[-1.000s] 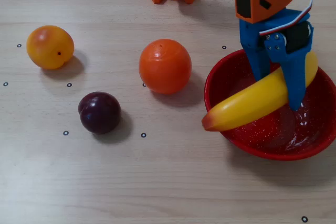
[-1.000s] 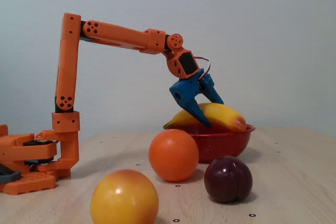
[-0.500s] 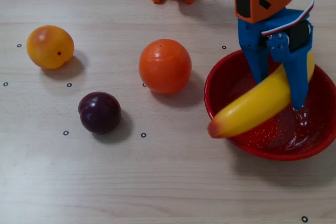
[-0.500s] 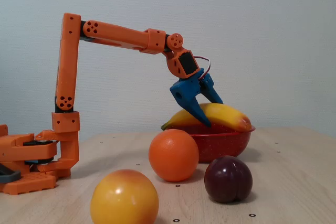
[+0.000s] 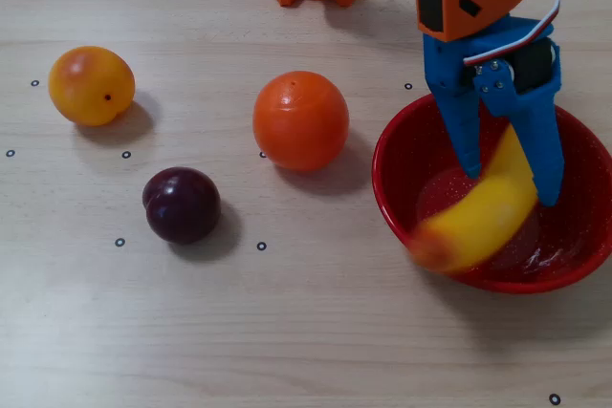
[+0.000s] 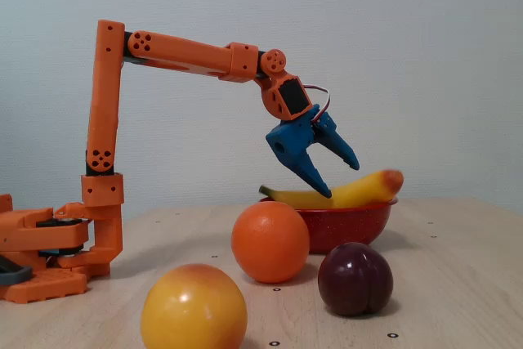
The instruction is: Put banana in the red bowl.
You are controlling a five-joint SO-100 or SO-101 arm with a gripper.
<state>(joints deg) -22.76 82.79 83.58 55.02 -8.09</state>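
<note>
Overhead view: the red bowl point(image 5: 583, 140) is taken as the landmark, and the task is judged almost done. The banana point(image 5: 478, 222) is seen blurred inside the bowl, its orange end lying over the near rim; in the fixed view it point(image 6: 359, 192) is seen resting across the rim, tip raised. Directly above the bowl, the gripper point(image 5: 512, 183) is spread wide, nothing held. Only settling of the fruit and withdrawal of the arm are judged left.
</note>
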